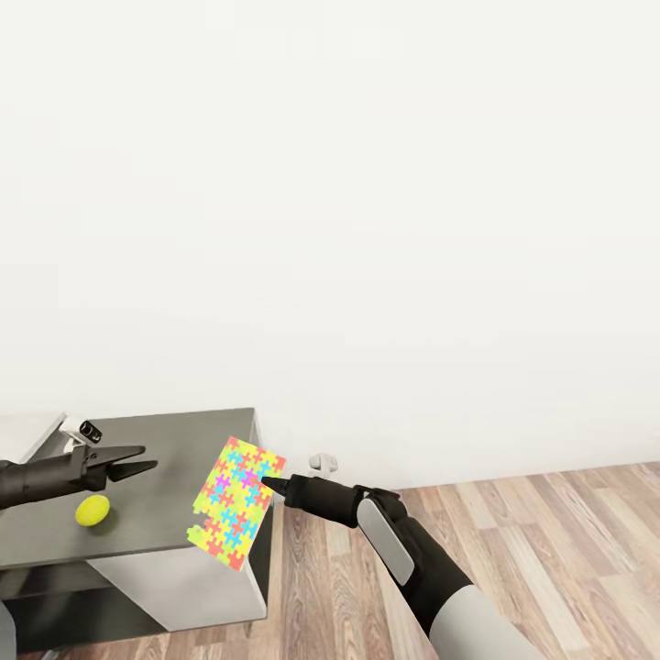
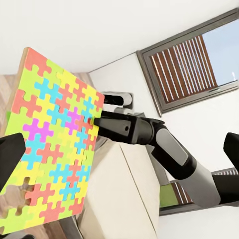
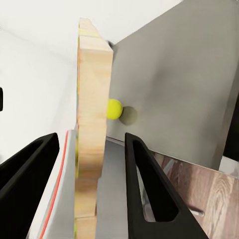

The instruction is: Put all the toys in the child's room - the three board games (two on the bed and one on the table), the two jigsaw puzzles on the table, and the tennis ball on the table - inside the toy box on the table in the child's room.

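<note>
Counter [image 1: 174,431]: dark grey top seen at lower left of head view, wood-plank floor [image 1: 550,522] beside it.

Jigsaw puzzle [image 1: 236,502]: thin board held on edge, tilted, long axis running up-down, coloured face turned toward left hand; pale wood edge seen in right wrist view. Yellow, pink, blue, green pieces; some missing at one lower corner.

Right hand [image 1: 268,481]: fingers set either side of board edge, apparently gripping it.

Left hand [image 1: 142,460]: over counter, well apart from puzzle; open.

Tennis ball [image 1: 93,511]: yellow-green, on counter just below left hand.
</note>
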Controlling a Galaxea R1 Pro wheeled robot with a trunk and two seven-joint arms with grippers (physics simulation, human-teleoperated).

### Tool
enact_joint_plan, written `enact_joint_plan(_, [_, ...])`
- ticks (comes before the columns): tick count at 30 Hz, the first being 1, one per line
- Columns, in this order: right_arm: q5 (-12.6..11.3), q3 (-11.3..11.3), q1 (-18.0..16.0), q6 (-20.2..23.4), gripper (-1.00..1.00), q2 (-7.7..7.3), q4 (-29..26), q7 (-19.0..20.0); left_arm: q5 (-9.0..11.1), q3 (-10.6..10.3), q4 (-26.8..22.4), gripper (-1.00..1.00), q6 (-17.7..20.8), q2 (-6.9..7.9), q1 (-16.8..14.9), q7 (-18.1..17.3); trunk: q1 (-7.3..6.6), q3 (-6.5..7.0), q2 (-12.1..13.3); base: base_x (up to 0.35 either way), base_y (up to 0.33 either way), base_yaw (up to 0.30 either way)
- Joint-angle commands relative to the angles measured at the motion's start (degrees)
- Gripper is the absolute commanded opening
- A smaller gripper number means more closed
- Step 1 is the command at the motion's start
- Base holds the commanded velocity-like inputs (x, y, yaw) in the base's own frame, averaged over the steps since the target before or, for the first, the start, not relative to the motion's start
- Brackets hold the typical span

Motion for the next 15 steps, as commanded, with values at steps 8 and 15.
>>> enact_joint_plan(8, [-0.32,0.03,-0.05,0.32,-1.0,0.0,-0.03,-0.03,0.0,-0.04,-0.07,1.0,0.61,0.02,-0.04,-0.21,0.04,0.64,-0.12,-0.006,-0.004,0.035])
enact_joint_plan(15, [-0.32,0.05,-0.05,0.32,-1.0,0.0,-0.06,-0.03,0.0,-0.04,-0.05,1.0,0.61,0.02,-0.04,-0.21,0.04,1.3,-0.12,-0.168,0.0,0.07])
